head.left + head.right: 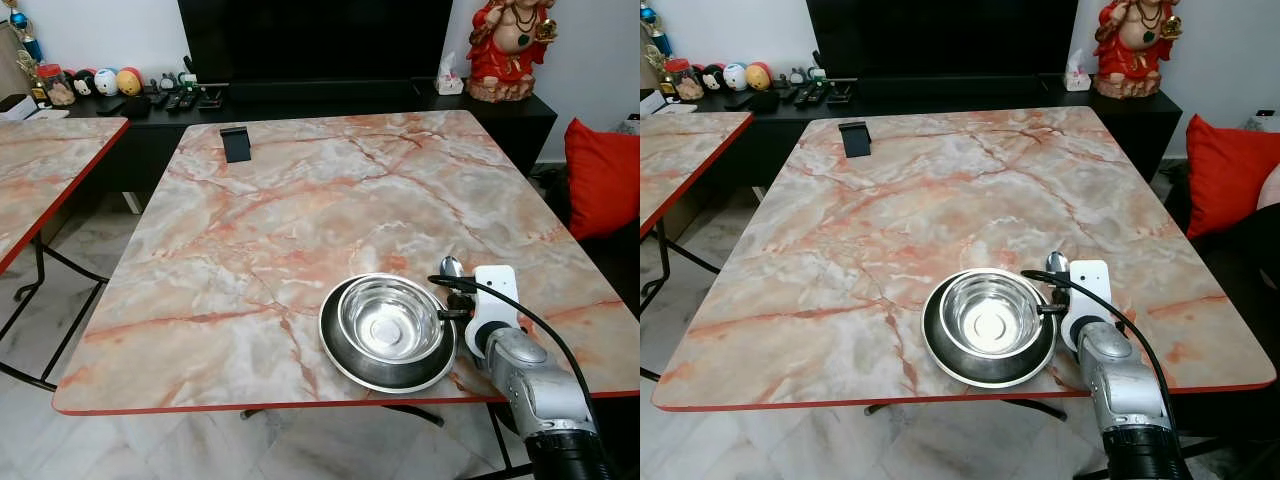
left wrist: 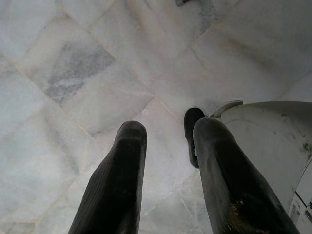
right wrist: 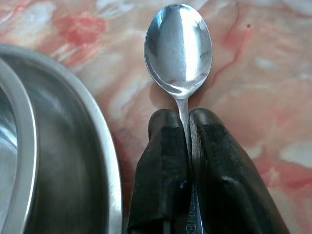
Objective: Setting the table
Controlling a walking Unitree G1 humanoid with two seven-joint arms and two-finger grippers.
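Nearest of all, the silver right arm reaches in over the near edge of the marble-patterned table (image 1: 250,230), and its right gripper (image 3: 187,127) has both black fingers pressed together on the thin neck of a spoon (image 3: 178,48), with the bowl of the spoon jutting out just past the fingertips. It holds the spoon low over the tabletop, so I judge it is about to lay it down as cutlery for the place setting. Just beside the gripper, on its left, sits a steel plate (image 1: 340,358) with a steel bowl (image 1: 390,318) nested inside it; the spoon's bowl lies close to the plate's rim, apart from it. The left gripper (image 2: 168,141) hangs idle over the pale floor tiles (image 2: 73,73), fingers parted and holding nothing. Far beyond the spoon, near the table's opposite edge, stands a small black phone stand (image 1: 236,143).
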